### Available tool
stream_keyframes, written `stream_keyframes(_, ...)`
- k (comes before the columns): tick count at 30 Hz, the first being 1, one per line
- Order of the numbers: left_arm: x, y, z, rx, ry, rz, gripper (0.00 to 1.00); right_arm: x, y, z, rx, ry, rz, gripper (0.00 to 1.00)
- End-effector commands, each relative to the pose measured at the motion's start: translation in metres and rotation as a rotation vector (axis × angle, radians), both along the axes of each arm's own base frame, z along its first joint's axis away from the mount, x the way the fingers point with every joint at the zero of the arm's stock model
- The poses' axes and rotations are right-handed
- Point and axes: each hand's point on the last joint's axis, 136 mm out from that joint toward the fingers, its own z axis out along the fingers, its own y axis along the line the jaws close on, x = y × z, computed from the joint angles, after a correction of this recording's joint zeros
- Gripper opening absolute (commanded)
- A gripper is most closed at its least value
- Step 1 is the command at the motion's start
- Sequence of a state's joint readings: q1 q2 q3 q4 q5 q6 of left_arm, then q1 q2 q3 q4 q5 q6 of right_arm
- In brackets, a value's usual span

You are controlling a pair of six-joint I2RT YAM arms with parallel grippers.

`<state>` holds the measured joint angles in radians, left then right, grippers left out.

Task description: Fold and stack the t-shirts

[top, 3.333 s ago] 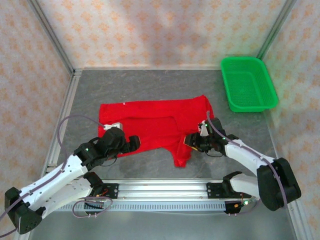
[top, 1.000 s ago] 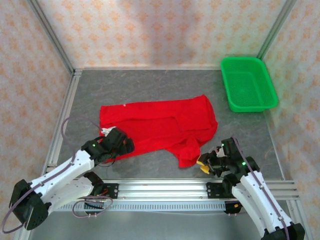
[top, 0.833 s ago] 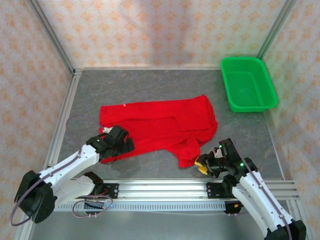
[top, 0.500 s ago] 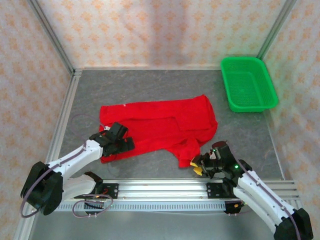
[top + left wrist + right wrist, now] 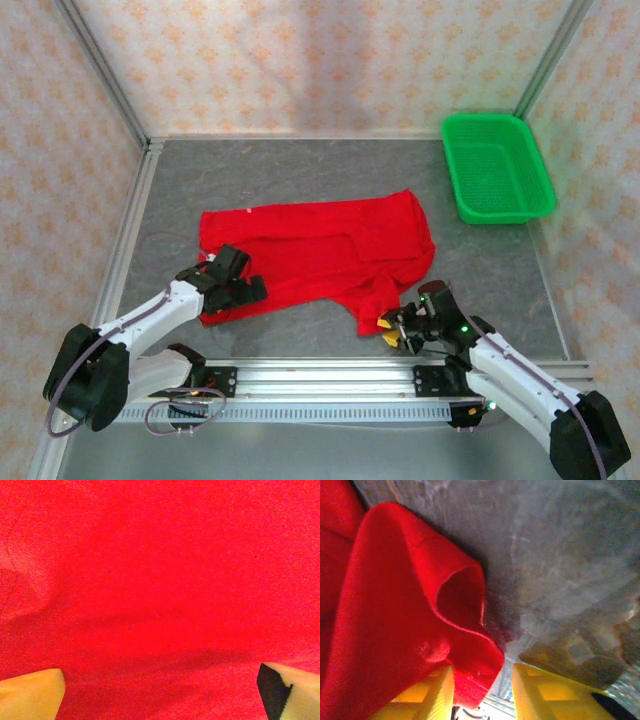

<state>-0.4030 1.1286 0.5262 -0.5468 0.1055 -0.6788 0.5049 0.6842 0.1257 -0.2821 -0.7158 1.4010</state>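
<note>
My right gripper [image 5: 392, 331] has moved left to the near corner of the t-shirt [image 5: 330, 245] spread on the table [image 5: 300, 170], jaws apart around it, my left gripper [image 5: 245, 287] wide open over its near left edge; I fear a shallow closing lets that corner slip

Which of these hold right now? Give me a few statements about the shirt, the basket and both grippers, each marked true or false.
1. The red t-shirt lies on the table, outside the green basket. True.
2. The green basket stands at the table's far left. False: it stands at the far right.
3. The fingers of the left gripper are shut. False: they stand wide apart over red cloth.
4. A corner of the shirt sits between the fingers of the right gripper. True.
</note>
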Motion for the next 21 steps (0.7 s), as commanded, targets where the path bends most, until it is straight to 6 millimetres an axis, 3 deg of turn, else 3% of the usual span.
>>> stream_keyframes(1,-0.001,0.002,-0.006,0.004,0.006,-0.008,1.00,0.012,-0.003,-0.005,-0.020,-0.047,-0.049,0.29)
stream_keyframes(8,-0.007,0.008,-0.010,0.024,0.020,0.001,1.00,0.027,-0.012,0.001,-0.061,-0.099,-0.128,0.00)
stream_keyframes(21,-0.018,0.042,-0.025,0.144,0.135,0.105,1.00,-0.024,-0.060,0.024,-0.172,-0.017,-0.224,0.00)
